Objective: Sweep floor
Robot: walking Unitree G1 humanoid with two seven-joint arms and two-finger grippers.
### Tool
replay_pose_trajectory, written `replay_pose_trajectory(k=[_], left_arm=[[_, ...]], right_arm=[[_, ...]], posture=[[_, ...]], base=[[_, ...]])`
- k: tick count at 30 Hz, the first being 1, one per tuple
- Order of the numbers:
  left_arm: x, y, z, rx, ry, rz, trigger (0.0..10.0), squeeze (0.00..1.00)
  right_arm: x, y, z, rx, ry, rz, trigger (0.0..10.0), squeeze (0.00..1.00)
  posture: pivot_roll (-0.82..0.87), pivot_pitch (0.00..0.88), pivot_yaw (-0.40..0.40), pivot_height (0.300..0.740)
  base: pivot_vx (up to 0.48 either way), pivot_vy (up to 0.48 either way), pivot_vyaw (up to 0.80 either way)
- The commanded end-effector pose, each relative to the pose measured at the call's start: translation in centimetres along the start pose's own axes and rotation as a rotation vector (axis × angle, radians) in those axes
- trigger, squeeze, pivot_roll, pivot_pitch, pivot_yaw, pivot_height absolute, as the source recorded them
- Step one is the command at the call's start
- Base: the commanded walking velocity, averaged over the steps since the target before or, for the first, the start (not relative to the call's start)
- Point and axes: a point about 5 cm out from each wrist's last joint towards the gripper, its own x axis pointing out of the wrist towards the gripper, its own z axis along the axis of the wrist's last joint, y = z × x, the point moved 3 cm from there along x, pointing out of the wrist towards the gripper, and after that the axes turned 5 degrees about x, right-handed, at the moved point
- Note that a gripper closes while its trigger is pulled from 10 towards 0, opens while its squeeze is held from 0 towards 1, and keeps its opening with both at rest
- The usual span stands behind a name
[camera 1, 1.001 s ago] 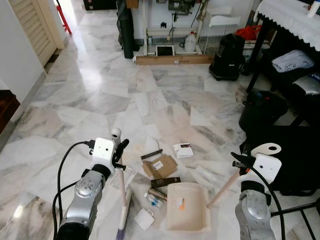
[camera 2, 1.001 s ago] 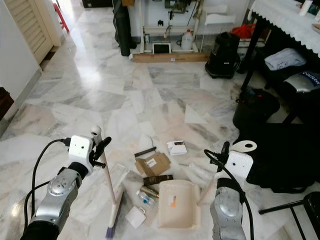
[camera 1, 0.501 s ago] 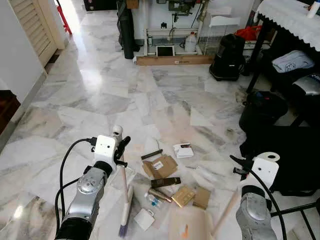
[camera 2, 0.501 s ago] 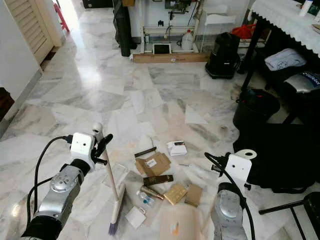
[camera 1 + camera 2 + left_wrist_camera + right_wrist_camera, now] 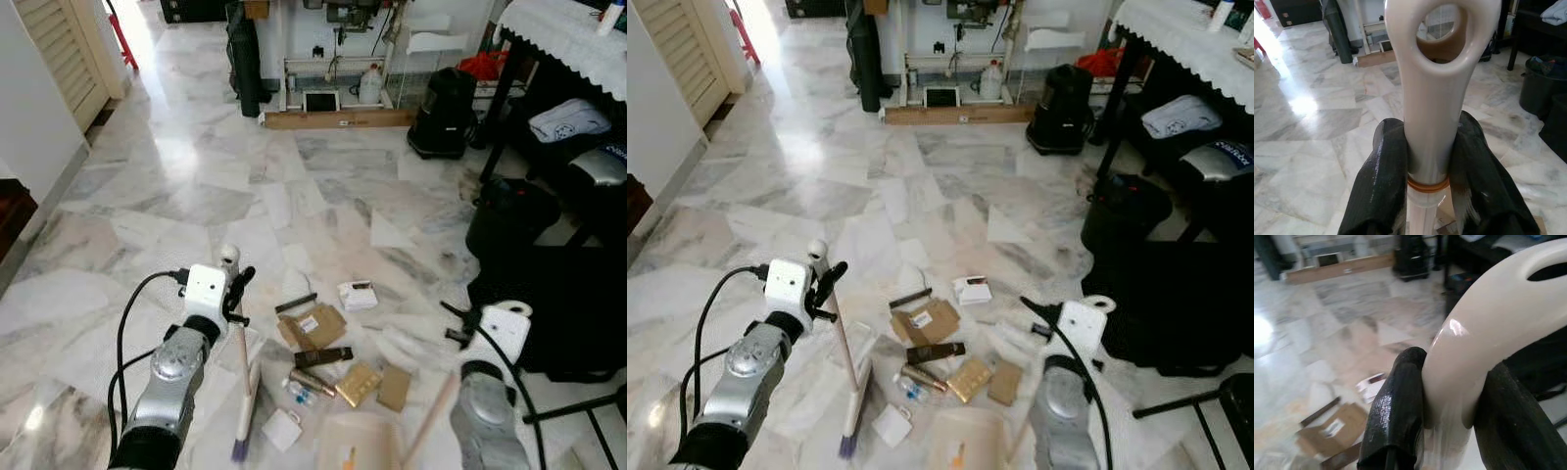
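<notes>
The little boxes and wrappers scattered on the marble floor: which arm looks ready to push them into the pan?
Probably the left. Its gripper clamps the cream broom handle, with the bristles just left of the cardboard litter. The right gripper is holding the cream dustpan by its handle.

Open marble floor ahead, litter between arms — black bags crowding right.

Two silver jointed arms, left and right, carry white boxy wrist housings, looping black cables and glossy black fingers.
</notes>
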Motion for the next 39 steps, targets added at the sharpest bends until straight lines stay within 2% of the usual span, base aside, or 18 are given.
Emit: replay_pose_trajectory(k=[1, 9, 15, 22, 32, 39], left_arm=[[0.0, 0.5, 0.7, 0.017, -0.036, 0.014, 10.0, 0.0], [-0.3, 0.7, 0.6, 0.021, -0.031, 0.02, 10.0, 0.0], [-0.5, 0.5, 0.4, 0.017, -0.028, 0.019, 10.0, 0.0], [-0.5, 0.7, 0.6, 0.016, -0.034, 0.022, 10.0, 0.0], [-0.9, 0.9, 0.4, 0.024, -0.022, 0.016, 10.0, 0.0], [-1.2, 1.5, 0.3, 0.034, -0.015, 0.025, 10.0, 0.0]], right_arm=[[0.3, 0.5, -0.4, -0.006, 0.017, 0.022, 10.0, 0.0], [0.8, 0.6, -0.8, -0.025, 0.011, 0.038, 10.0, 0.0], [0.8, 0.9, -0.5, -0.026, -0.036, 0.063, 10.0, 0.0], [1.1, 2.0, 0.8, -0.026, -0.118, 0.113, 10.0, 0.0], [1.2, 3.1, -0.1, -0.029, -0.093, 0.14, 10.0, 0.0], [1.0, 3.0, -0.8, -0.036, -0.075, 0.14, 10.0, 0.0]], posture=[[0.04, 0.027, 0.008, 0.74], [0.05, 0.044, 0.008, 0.74], [0.05, 0.052, 0.008, 0.74], [0.06, 0.06, 0.009, 0.74], [0.08, 0.079, 0.013, 0.74], [0.09, 0.086, 0.014, 0.74]], base=[[0.0, 0.0, 0.0], [0.0, 0.0, 0.0], [0.0, 0.0, 0.0], [0.0, 0.0, 0.0], [0.0, 0.0, 0.0], [0.0, 0.0, 0.0]])
